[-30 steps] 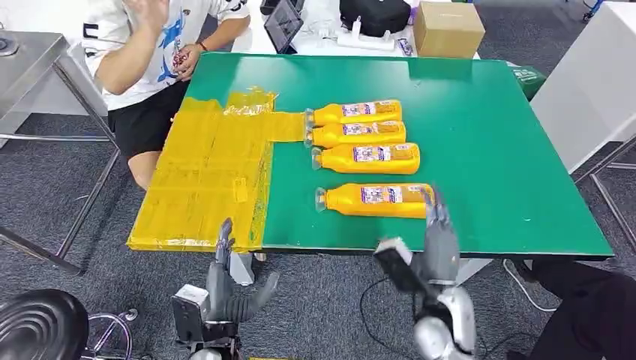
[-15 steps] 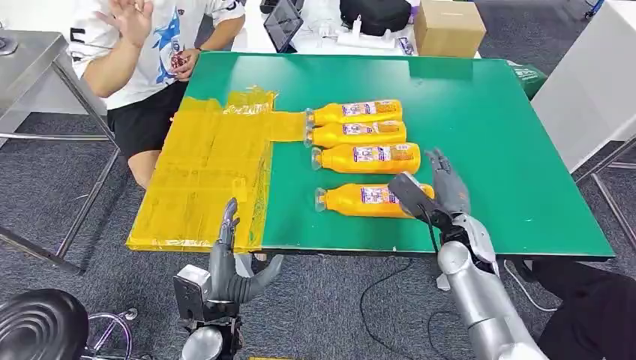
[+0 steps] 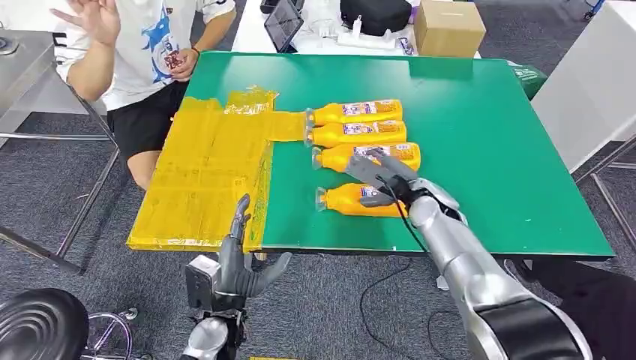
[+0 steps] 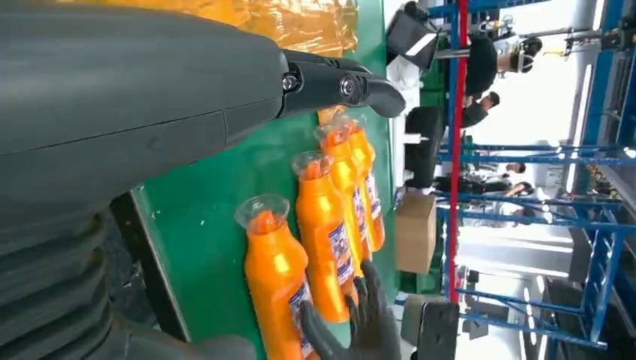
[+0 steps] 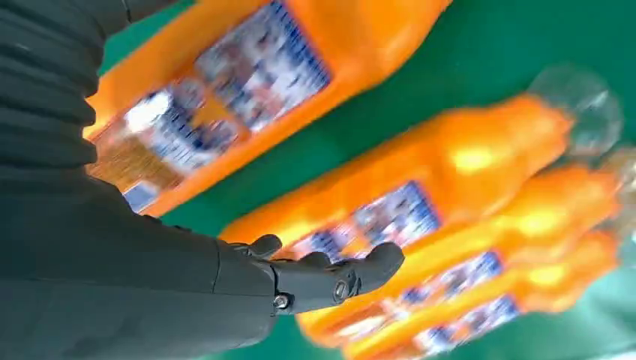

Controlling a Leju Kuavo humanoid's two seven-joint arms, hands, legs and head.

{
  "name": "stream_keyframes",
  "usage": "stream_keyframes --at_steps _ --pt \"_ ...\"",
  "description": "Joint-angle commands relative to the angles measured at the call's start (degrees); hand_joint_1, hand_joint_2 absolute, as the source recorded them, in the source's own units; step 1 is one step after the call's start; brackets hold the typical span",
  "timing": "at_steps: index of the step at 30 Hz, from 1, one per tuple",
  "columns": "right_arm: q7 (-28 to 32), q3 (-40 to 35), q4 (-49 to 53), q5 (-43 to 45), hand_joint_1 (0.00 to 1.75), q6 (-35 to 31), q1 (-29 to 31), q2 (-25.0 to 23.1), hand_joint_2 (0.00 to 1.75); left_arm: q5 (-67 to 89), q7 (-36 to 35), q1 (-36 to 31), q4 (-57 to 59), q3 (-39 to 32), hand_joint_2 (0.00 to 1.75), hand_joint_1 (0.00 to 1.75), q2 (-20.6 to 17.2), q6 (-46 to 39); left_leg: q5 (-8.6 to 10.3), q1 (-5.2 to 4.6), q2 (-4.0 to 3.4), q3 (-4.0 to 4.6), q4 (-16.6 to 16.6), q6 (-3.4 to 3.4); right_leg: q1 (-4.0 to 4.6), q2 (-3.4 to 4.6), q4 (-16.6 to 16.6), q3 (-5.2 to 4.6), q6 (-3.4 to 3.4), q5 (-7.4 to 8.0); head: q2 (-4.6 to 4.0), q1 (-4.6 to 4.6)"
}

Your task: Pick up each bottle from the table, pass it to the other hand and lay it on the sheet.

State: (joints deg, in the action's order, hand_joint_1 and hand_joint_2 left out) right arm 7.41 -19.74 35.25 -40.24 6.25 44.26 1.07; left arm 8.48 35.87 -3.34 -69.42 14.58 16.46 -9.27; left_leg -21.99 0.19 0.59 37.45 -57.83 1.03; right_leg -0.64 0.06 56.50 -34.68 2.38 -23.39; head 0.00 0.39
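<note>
Four orange juice bottles lie on their sides in a row on the green table, caps pointing toward the yellow sheet, which covers the table's left part. The nearest bottle is the one being gone for: the right hand hangs over its labelled middle with fingers spread, thumb apart from the rest, nothing in its grasp. From the right wrist view, which is blurred, I cannot tell whether the fingertips touch plastic or hover just above it.

The left hand waits raised in front of the table's near edge, just beside the sheet's corner, fingers apart and upright, holding nothing.

The bottles look full, so I judge them fairly heavy for their size, with the weight spread evenly along the body. The plastic is smooth and glossy, likely slippery, and a round body lying flat will roll if nudged from one side. The walls probably give a little under a squeeze but won't break. The best hold seems to be across the label band at mid-body, fingers on the far side and thumb on the near side; the narrow neck should stay free for the other hand at the handover. The second bottle lies near, so the fingers have little room behind.

A person sits beyond the table's far left corner.
</note>
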Motion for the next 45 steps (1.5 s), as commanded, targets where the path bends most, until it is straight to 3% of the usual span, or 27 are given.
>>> stream_keyframes --at_steps 1,9,16,21,25,45 --pt "0.34 -6.47 -10.12 0.59 0.0 2.69 7.3 -1.07 1.75 -0.04 0.0 -2.93 6.24 0.27 1.75 0.0 0.05 0.25 -0.11 -0.01 -0.1 -0.23 -0.04 -0.04 0.01 0.05 0.02 0.21 -0.07 -0.07 0.0 -0.02" --pt "3.45 -13.23 -8.85 3.95 0.0 11.1 8.85 3.46 1.75 -1.42 1.03 -3.64 8.0 -0.17 1.75 0.0 0.18 0.51 -0.04 -0.02 -0.03 -0.13 -0.01 -0.04 0.0 -0.05 0.0 0.13 -0.05 -0.04 0.0 -0.02" --pt "2.89 -16.51 -7.02 4.68 0.0 11.52 7.02 6.62 1.75 -1.45 1.0 -3.49 7.87 -0.25 1.75 0.0 -0.01 0.53 -0.12 -0.01 0.03 -0.25 -0.05 -0.03 0.01 -0.08 -0.01 0.27 -0.05 -0.1 0.0 -0.02" --pt "2.15 -19.09 -5.68 6.77 0.0 8.1 1.9 10.32 1.75 -1.04 0.32 -3.31 7.67 0.22 1.75 0.0 -0.33 0.05 -0.05 0.02 0.14 -0.22 0.02 -0.03 0.03 -0.19 -0.12 0.3 -0.05 -0.06 0.0 -0.02" --pt "1.6 -19.58 -6.64 6.77 0.0 6.12 -0.31 10.92 1.75 -0.85 -0.01 -3.14 7.38 0.44 1.75 0.0 -0.51 0.01 -0.05 0.02 0.14 -0.19 0.02 -0.03 0.04 -0.17 -0.12 0.26 -0.05 -0.05 0.0 -0.02" --pt "1.46 -19.55 -6.48 6.76 0.0 6.07 0.3 10.73 1.75 -0.85 -0.04 -3.15 7.37 0.45 1.75 0.0 -0.49 0.01 -0.06 0.01 0.02 -0.26 0.01 -0.03 0.02 -0.06 -0.1 0.3 -0.06 -0.04 0.0 -0.02"
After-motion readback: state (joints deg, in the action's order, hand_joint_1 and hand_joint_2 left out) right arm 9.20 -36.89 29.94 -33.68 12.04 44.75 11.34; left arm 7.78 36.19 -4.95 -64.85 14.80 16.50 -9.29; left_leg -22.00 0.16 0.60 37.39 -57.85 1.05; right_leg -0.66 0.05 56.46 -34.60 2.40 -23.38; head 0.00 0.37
